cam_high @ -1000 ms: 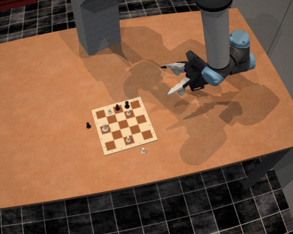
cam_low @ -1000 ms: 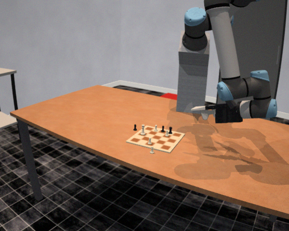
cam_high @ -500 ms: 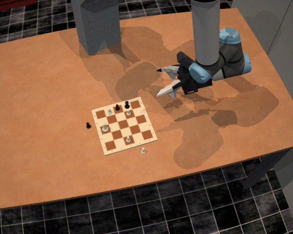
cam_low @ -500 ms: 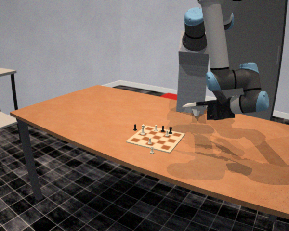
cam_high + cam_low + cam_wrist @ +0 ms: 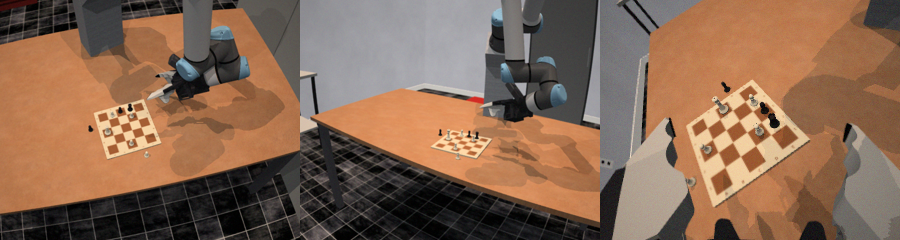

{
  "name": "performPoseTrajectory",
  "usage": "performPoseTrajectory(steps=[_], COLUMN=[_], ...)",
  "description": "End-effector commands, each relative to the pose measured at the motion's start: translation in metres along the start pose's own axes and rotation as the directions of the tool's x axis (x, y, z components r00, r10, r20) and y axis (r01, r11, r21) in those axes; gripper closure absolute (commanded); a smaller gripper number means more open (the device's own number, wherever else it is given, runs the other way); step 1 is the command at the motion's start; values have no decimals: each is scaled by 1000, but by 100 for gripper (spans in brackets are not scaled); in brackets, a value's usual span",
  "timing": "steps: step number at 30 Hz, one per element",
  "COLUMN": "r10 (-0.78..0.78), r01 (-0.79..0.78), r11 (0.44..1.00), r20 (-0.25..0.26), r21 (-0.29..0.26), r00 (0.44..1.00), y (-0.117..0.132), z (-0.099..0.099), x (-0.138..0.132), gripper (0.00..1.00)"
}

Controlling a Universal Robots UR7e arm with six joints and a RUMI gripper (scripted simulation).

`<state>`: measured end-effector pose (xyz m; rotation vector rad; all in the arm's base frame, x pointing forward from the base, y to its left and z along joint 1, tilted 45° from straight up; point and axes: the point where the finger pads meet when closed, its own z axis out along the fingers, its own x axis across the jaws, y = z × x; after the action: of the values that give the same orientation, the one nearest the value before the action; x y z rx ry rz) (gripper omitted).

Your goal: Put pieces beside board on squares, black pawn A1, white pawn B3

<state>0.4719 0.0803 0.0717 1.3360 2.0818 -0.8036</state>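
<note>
The gripper (image 5: 156, 86), fully open and empty above the board's (image 5: 127, 128) far right corner, could topple the nearby black pieces (image 5: 129, 107) when descending.

The board (image 5: 127, 130) edge letters and numbers are too small to read.

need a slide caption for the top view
Open two-jaw gripper above the table beside a small checkered chessboard; black pawn and white pawn off-board.

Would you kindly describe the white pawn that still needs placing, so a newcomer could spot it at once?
Find the small chessboard on the orange table. Just off its near edge stands the white pawn, alone on bare wood. It is the only white piece not on a square; the black pawn stands off another edge.
</note>
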Motion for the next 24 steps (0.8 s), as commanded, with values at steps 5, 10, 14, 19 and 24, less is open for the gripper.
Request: performPoseTrajectory(steps=[5,10,14,19,24], r10=[111,158,182,247,301], r01=[-121,-179,-209,-295,-375], r11=[989,978,971,944,912], r20=[-121,-173,-201,-279,-350], r21=[-85,-109,-119,-146,-166], r00=[986,972,963,928,887], y=[-5,-8,-9,-14,-17], z=[24,35,41,57,72], x=[-13,-20,-23,-32,-42], gripper=[0,0,0,0,0])
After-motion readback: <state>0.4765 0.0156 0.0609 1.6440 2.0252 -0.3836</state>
